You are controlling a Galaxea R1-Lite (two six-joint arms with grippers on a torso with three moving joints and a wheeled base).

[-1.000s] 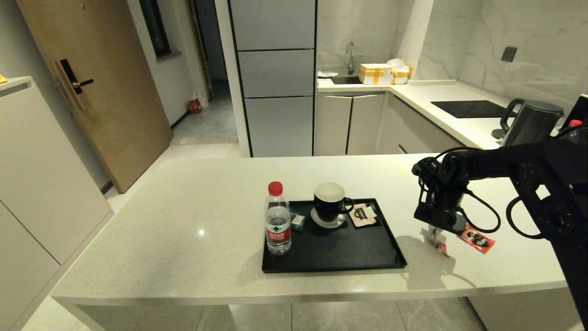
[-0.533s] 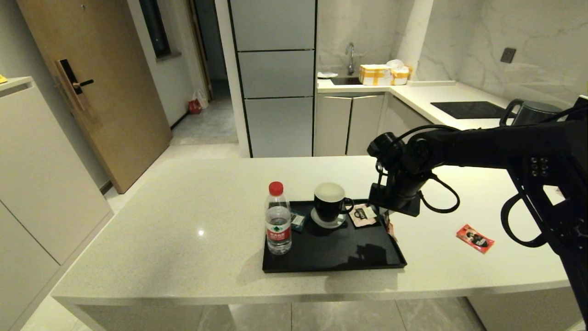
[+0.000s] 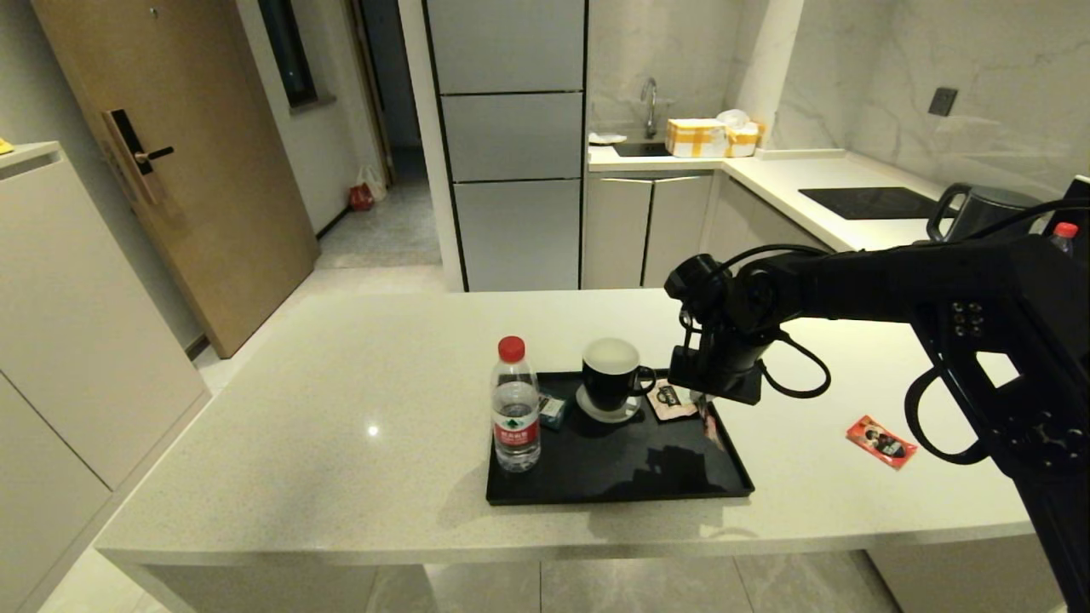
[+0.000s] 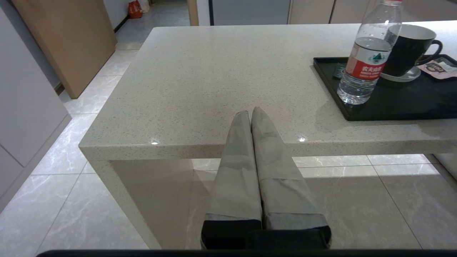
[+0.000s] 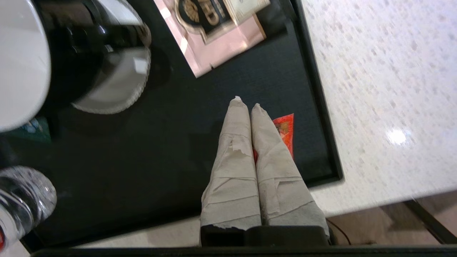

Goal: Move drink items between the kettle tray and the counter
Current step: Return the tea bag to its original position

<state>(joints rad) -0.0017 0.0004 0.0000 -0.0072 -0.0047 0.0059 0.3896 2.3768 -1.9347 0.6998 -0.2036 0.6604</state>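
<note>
Right gripper (image 3: 705, 407) hangs above the right part of the black kettle tray (image 3: 596, 494) at frame centre, its taped fingers (image 5: 235, 142) pressed together, pinching a red sachet (image 5: 285, 132) that dangles over the tray. Second red sachet (image 3: 881, 442) lies on the cream counter (image 3: 341, 409), lower right. Left gripper (image 4: 251, 111) is parked before the counter's edge, fingers pressed together, holding nothing.

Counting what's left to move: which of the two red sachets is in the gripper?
The one pinched in the right gripper over the tray, red sachet. The other sachet lies flat on the counter.
</note>
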